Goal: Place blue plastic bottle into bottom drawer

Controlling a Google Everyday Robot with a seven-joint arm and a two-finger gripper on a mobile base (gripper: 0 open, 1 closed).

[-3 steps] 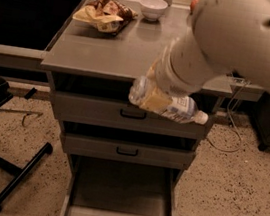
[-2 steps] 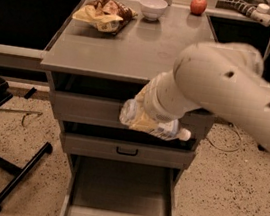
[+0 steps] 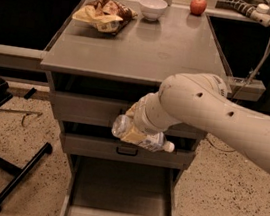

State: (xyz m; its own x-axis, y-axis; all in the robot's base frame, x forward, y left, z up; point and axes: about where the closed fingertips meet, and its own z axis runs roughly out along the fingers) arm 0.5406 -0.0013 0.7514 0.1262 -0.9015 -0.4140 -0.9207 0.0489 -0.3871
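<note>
Robot's cream-coloured arm (image 3: 215, 112) stretches in from the right edge. Its gripper (image 3: 139, 132) sits dead centre of the frame, clamped on a small clear blue plastic bottle with a white cap (image 3: 156, 142), which lies sideways in mid-air in front of the upper grey drawers (image 3: 89, 111). Straight below, the wide grey bottom drawer (image 3: 121, 199) is pulled open. On the grey cabinet top (image 3: 148, 51), toward the top of the frame: white bowl (image 3: 153, 7), red apple (image 3: 198, 5), crumpled yellow snack bag (image 3: 104, 14).

Grey cabinet top (image 3: 152, 57): flat, matte, carries three things, all toward back edge. Crumpled yellow-brown snack bag (image 3: 103, 15) lies near back-left corner. White bowl (image 3: 153, 7) upright at back edge, about mid-width, just right of bag, not touching it. Red apple (image 3: 198, 5) at back-right corner, apart from bowl. Gripper (image 3: 137, 128) below front edge, before drawer fronts, clamped on blue plastic bottle (image 3: 145, 138).
</note>
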